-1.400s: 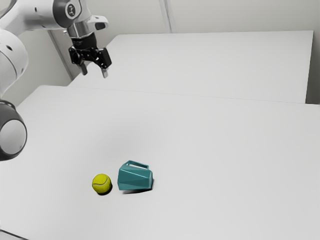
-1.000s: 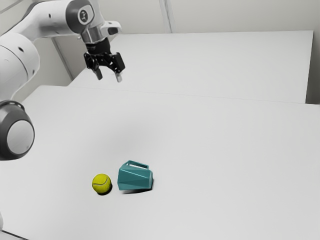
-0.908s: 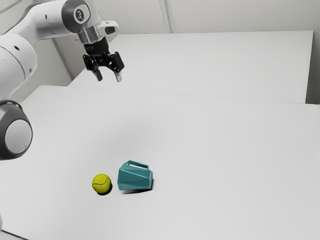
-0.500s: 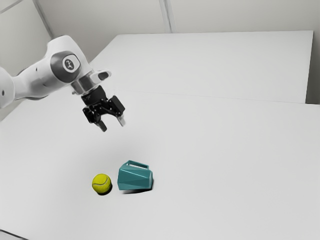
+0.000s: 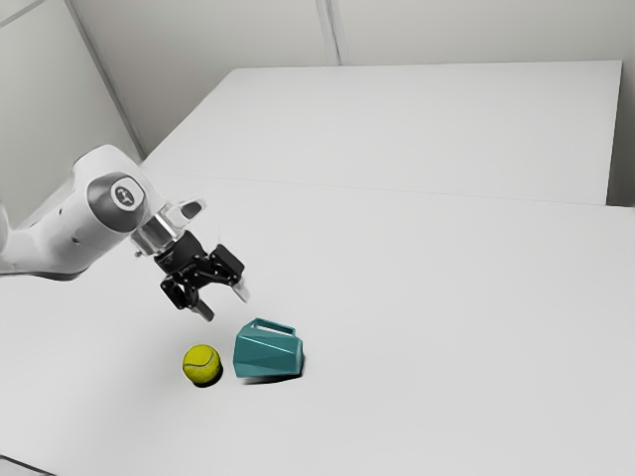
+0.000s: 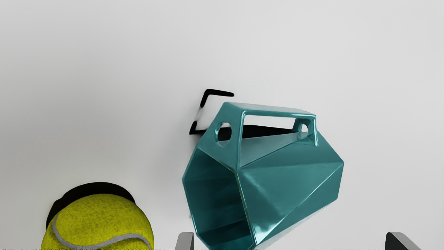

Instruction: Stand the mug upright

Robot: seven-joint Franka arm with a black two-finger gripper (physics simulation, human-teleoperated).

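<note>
Mug (image 5: pixel 268 354) on its side on the table (image 5: pixel 446 297), not upright; mouth (image 6: pixel 216 198) turned toward the ball (image 5: pixel 201 364), handle (image 6: pixel 277 109) clear of the tabletop. Probably sits steady because a flat facet of its wall bears on the table, where a round wall might roll. Ball just beside the mouth end, with a gap between; likely to be nudged if the hand comes in wide on that side. Gripper (image 5: pixel 222 301) above the table, tilted down toward the mug, fingers (image 6: pixel 185 242) spread wide, holding nothing; the spread looks meant to leave room to straddle the body. Mug lies below and ahead of the fingertips, toward the exterior view's right, near but not between them; the mouth end lines up close to the ball-side finger. Lifting that end over the base would, I judge, stand it up
</note>
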